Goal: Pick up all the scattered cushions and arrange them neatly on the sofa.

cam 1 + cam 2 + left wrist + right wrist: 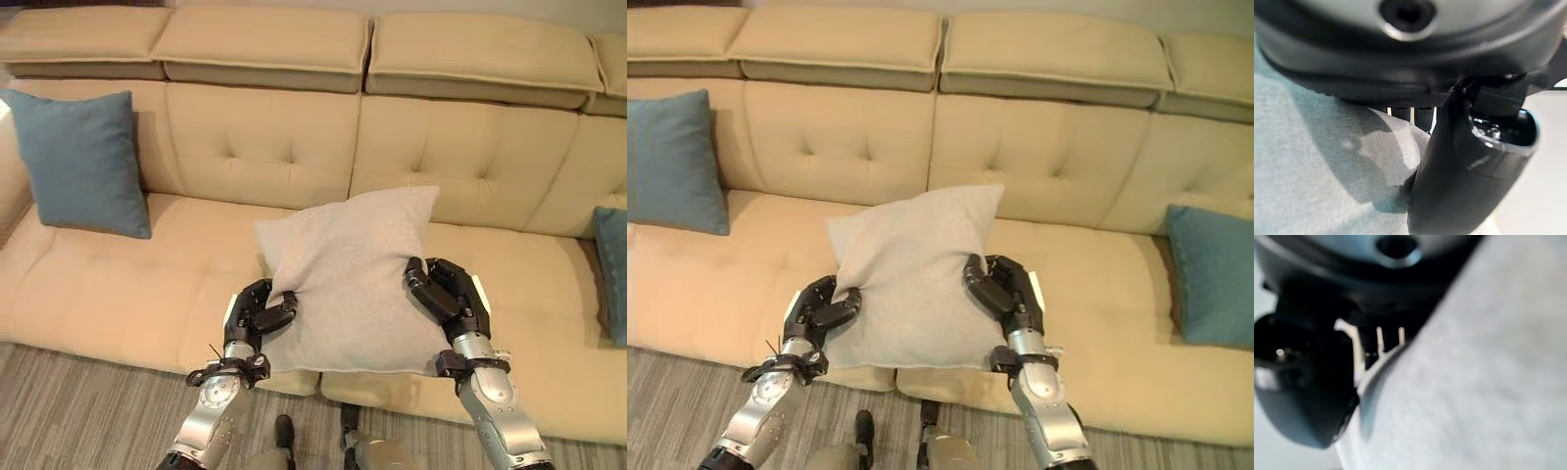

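A light grey cushion (348,279) is held tilted over the front of the beige sofa (127,284), between both hands. My left hand (257,311) grips its lower left edge, thumb curled over the cloth. My right hand (446,294) clamps its right edge. In the left wrist view the thumb (1469,171) presses on the grey cloth (1312,171). The right wrist view has the cushion (1488,382) pressed against my hand (1303,391). A blue cushion (83,162) leans upright against the sofa's left backrest. Another blue cushion (1215,274) stands at the sofa's right end.
The sofa's seat is bare between the left blue cushion and the grey one, and also to the right of my right hand. Grey striped carpet (78,411) lies in front of the sofa.
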